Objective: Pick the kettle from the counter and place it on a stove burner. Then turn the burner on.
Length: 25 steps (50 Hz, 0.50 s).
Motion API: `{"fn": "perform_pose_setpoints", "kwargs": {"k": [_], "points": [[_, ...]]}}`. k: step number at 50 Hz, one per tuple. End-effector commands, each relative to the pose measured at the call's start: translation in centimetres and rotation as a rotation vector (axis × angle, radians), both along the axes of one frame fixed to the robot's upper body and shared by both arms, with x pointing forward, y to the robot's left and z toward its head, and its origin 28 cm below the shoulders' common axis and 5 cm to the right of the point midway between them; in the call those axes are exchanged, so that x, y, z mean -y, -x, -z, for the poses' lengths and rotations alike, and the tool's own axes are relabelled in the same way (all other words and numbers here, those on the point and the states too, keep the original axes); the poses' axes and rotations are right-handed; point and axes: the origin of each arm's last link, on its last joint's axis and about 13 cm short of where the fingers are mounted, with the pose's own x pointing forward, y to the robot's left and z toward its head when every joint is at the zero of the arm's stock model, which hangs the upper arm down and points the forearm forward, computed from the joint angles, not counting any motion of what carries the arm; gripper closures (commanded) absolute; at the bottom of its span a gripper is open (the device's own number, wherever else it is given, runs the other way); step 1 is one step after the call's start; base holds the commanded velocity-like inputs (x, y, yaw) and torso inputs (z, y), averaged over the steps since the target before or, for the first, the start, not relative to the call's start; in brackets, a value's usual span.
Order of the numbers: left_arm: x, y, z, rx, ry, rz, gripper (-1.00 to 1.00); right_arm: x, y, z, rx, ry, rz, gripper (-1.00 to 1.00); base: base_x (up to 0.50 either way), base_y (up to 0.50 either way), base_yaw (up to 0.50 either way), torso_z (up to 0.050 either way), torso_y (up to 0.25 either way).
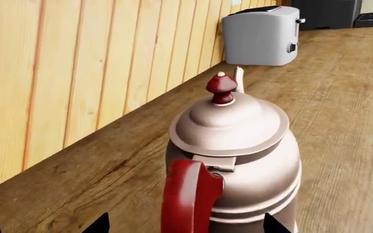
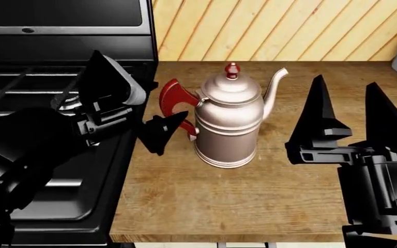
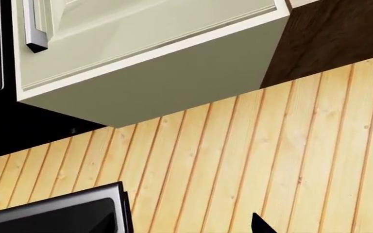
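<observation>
Left wrist view: the kettle (image 1: 235, 150) stands upright on the counter (image 1: 342, 121), its red handle (image 1: 190, 196) turned toward the camera and lined up between two spread fingertips, ready for a grasp; a toaster (image 1: 262, 36) sits farther along.
Head view: the left gripper (image 2: 138, 98) has its jaws spread either side of the handle, not touching it; the stove (image 2: 19, 85) lies just beside. The right gripper (image 2: 350, 111) waits open, pointing up, clear of the kettle.
Right wrist view: the wall cabinet (image 3: 147, 58) and wood paneling (image 3: 271, 165) show.

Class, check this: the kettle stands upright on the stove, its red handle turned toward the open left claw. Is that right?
Not quite. The kettle stands on the counter, beside the stove, as the head view shows. It is upright, handle toward the open left claw.
</observation>
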Motion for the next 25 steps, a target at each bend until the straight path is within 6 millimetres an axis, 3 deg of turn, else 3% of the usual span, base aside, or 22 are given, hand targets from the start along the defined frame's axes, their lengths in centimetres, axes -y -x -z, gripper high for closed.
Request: {"fn": "perform_pose_setpoints", "kwargs": {"k": [1, 9, 10, 25], "points": [[0.4, -1.1, 0.7, -0.019, -0.017, -0.011, -1.0, 0.0, 0.0, 0.0, -0.002, -0.003, -0.002, -1.0, 0.0, 0.0, 0.0, 0.0, 0.0], [1.1, -1.5, 1.1, -0.029, -0.021, 0.033, -1.0, 0.1, -0.1, 0.1, -0.003, -0.005, -0.002, -1.0, 0.0, 0.0, 0.0, 0.0, 0.0], [1.2, -1.4, 1.2, -0.017, -0.027, 0.047, 1.0, 0.1, -0.1, 0.2, -0.003, -0.005, -0.002, -1.0, 0.0, 0.0, 0.0, 0.0, 0.0], [1.4, -1.1, 1.1, 0.086, -0.012, 0.079, 1.0, -0.1, -0.1, 0.2, -0.005, 0.006, 0.002, -1.0, 0.0, 0.0, 0.0, 0.0, 0.0]]}}
